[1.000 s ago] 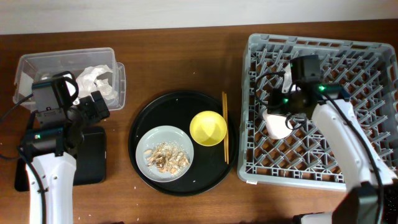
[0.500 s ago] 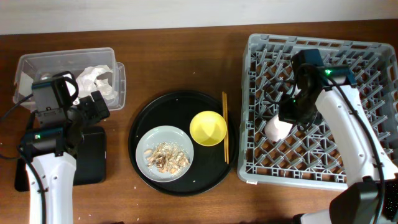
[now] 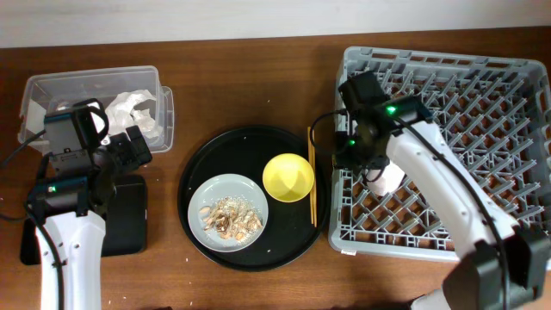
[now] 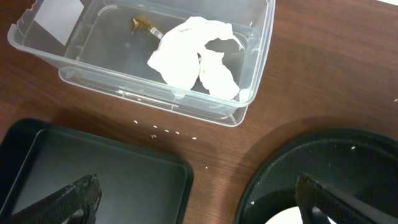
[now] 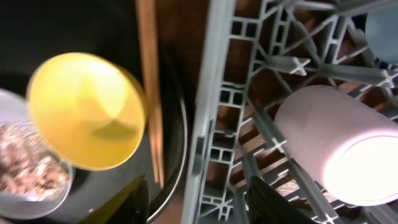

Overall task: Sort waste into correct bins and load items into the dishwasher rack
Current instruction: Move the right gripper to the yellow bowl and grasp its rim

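- Our right gripper (image 5: 202,208) hangs over the left wall of the rack (image 5: 211,93). Its fingers (image 5: 134,202) are spread apart and hold nothing.
- Our left gripper (image 4: 208,205) is also spread wide and empty. It hangs above the gap between the shallow black tray (image 4: 93,180) and the round black tray (image 4: 323,162).
- The pink cup (image 5: 336,149) already rests among the rack's pegs, apparently tilted on its side. What seems to be the blue cup (image 5: 382,25) sits just beyond it, mostly out of frame.
- The wrapper (image 4: 199,59) lies inside the clear tub (image 4: 252,74).
- The chopsticks (image 3: 311,172) lie flat along the right edge of the round black tray, between the yellow bowl (image 3: 287,177) and the rack.
- We judge the chopsticks the nearest thing to the right gripper. They look light, thin and stiff, and apt to roll or split apart. We would pinch both together across the middle, jaws crosswise to their length.
- The yellow bowl looks light, rigid and smooth. Its rim offers the one good hold, with one finger inside and one outside.
- The plate (image 3: 225,185) sits on the round black tray beside the bowl and carries the food scraps (image 3: 231,217).
- The food scraps look loose and crumbly, so we expect the plate must stay level until it is tipped over a bin. Its thin edge is the place to grip.
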Robot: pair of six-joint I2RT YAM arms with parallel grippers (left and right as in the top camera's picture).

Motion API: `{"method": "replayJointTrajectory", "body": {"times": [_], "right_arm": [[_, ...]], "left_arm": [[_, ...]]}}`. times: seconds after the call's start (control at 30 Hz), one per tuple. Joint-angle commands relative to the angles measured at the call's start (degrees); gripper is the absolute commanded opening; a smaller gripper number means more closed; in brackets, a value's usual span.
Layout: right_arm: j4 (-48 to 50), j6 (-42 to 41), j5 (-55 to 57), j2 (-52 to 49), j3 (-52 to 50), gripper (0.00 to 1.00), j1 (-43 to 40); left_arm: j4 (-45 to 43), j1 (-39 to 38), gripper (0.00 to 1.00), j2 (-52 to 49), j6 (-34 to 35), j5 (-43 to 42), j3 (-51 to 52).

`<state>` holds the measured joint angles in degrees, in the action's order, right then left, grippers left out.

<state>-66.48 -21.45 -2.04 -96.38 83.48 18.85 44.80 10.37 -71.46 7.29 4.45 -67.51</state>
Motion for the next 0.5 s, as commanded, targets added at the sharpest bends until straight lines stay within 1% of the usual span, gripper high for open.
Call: {"method": "replayJointTrajectory", "body": {"times": [0.0,0.07,0.17,0.2,0.27,0.33,0.47], "right_arm": [[0.4,-3.1,1.8,-5.6,0.9,0.51,0.3],[0.3,-2.8,-2.3,-8.7,0.9,0.5,0.3],[0.1,-2.8,-2.4,-11.8,0.9,0.47,0.3],[-0.1,-2.8,-2.2,-12.7,0.9,0.39,0.3],[-0.1,-0.3,-2.2,-13.1,0.8,0.34,0.3],[-0.3,4.5,-1.9,-13.1,0.8,0.3,0.3],[-1.8,10.1,-1.8,-13.1,-0.3,0.29,0.3]], "left_arm": [[-0.1,0.3,0.99,0.4,-0.5,-0.4,-0.1],[-0.1,0.3,0.99,0.4,-0.5,-0.4,-0.1],[-0.1,0.3,0.99,0.4,-0.5,-0.4,-0.1],[-0.1,0.3,0.99,0.4,-0.5,-0.4,-0.1],[-0.1,0.3,0.99,0.4,-0.5,-0.4,-0.1],[-0.1,0.3,0.99,0.4,-0.5,-0.4,-0.1],[-0.1,0.3,0.99,0.4,-0.5,-0.4,-0.1]]}}
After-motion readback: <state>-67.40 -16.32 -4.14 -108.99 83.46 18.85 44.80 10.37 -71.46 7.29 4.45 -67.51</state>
